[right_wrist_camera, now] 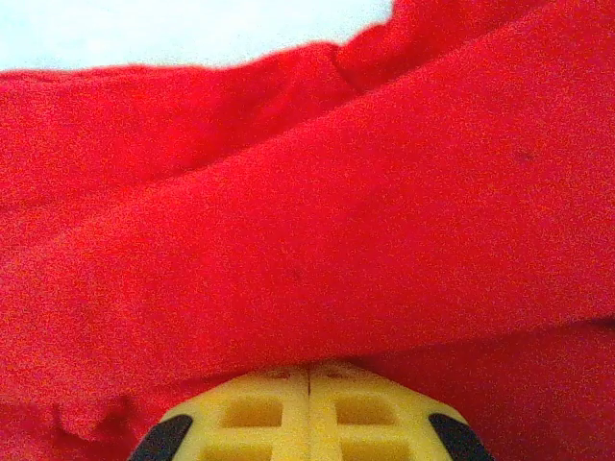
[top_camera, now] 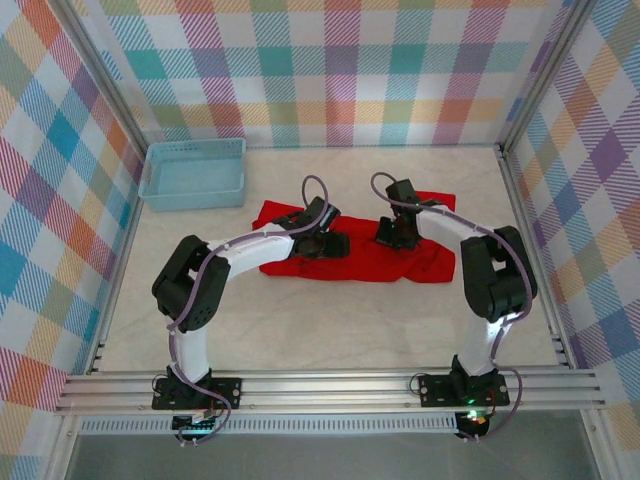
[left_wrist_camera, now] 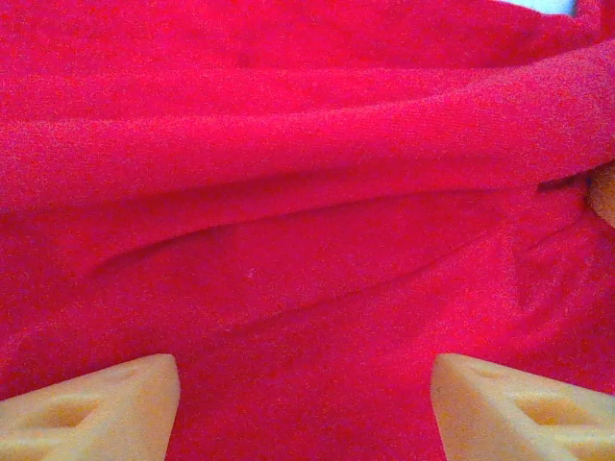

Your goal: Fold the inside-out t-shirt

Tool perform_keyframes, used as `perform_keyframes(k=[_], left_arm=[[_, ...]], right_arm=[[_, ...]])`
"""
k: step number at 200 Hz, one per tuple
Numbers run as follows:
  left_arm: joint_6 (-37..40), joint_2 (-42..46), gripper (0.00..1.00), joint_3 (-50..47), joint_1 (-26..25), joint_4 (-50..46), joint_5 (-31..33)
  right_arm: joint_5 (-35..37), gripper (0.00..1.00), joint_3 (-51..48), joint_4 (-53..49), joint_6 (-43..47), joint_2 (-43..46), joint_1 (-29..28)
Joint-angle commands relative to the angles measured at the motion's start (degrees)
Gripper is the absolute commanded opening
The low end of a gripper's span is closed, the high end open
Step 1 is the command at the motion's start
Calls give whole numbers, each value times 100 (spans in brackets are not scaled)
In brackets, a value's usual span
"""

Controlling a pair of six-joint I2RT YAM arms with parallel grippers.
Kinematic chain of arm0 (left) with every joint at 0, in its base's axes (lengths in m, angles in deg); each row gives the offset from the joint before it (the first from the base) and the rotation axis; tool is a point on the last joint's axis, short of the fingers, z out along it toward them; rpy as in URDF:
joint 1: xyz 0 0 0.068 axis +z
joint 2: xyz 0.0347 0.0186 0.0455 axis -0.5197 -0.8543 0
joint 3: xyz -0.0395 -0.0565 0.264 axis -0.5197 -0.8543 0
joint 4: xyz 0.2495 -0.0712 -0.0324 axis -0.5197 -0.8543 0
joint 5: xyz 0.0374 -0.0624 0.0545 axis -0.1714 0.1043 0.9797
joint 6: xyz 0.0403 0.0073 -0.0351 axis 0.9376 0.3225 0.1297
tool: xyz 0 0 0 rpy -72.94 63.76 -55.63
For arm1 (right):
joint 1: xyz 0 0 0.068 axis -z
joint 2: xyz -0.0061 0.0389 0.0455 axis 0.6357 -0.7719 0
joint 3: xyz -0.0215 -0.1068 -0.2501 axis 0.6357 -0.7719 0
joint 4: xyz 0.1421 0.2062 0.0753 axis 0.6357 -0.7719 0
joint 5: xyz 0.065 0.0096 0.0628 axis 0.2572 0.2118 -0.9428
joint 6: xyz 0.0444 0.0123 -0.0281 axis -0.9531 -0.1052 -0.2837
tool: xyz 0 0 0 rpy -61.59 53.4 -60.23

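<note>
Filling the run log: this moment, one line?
t-shirt: bunched, unfolded | left gripper: open over it | right gripper: shut against it

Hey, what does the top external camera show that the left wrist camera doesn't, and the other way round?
Top external adds the blue basket at the far left of the table, and both arms reaching onto the cloth. Left wrist adds a close look at long folds ahead of the left end effector and its wide-open fingers. Both share the red t-shirt.
</note>
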Motion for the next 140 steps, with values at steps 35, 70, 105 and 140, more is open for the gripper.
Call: perform_keyframes(k=[35,70,105,140], left_arm=[[-231,315,72,-211,6,311,162],[-348,533,73,-577,24,622,227],[-326,565,73,-632,24,616,223],[-298,416,73,-389,24,404,110]], right_arm=[[-101,42,-153,214,-206,392,-207],[14,49,59,104,-254,-4,-262],[131,27,185,51,-213,-163,-278],[453,2,105,-67,-77,312,-580]])
